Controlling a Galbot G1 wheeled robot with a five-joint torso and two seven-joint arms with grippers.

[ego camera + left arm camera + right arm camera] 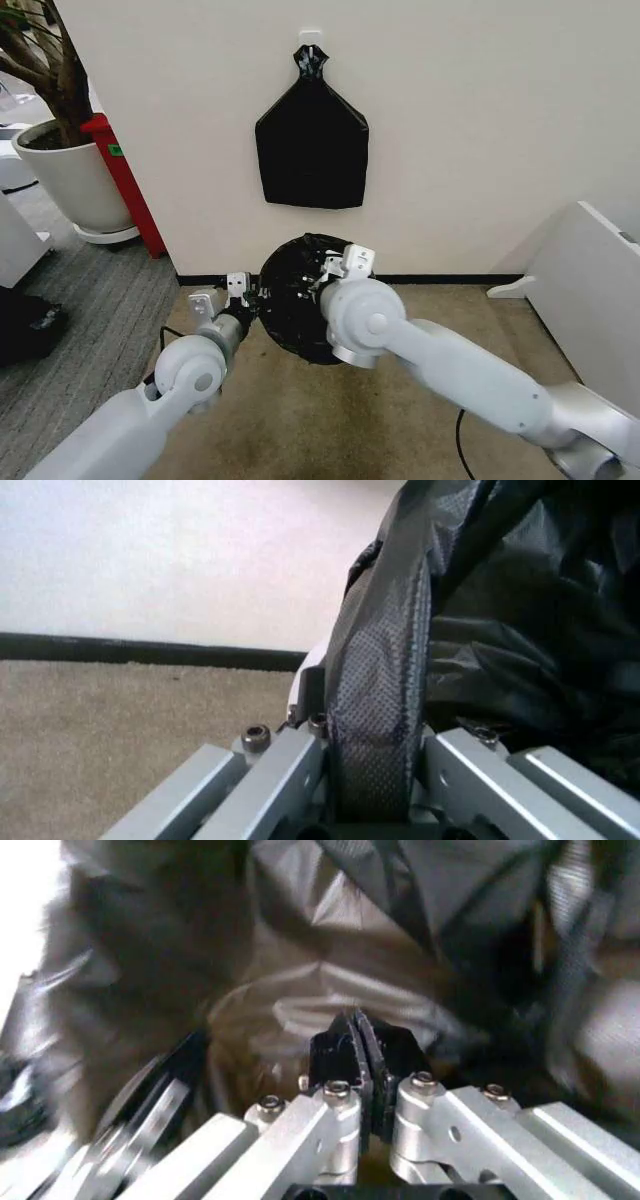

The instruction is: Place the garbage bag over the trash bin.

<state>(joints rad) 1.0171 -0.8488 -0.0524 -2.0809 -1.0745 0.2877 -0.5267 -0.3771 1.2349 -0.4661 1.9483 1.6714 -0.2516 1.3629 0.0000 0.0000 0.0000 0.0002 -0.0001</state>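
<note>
Your left gripper (pixel 370 795) has its fingers (pixel 275 776) clamped on a fold of the garbage bag (pixel 380 705); the plastic runs up between them and they press it from both sides. In the head view that gripper (pixel 243 291) sits at the bag's left edge, touching it. Your right gripper (pixel 362 1057) has its black fingertips (pixel 335 1054) pressed flat together; you can't tell whether any film is pinched between them, though crinkled bag (pixel 330 952) is close all round them. In the head view the right gripper (pixel 345 265) is at the bag's upper right, over its opening. The garbage bag (pixel 295 300) sits as a round black mass on the floor (pixel 330 420), just in front of the wall (pixel 480 130) and its black baseboard. The trash bin (pixel 352 355) can't be made out in the head view. A flat black bundle (pixel 311 145) hangs on the wall directly above the bag. A white plant pot (pixel 70 180) stands well left of the bag.
</note>
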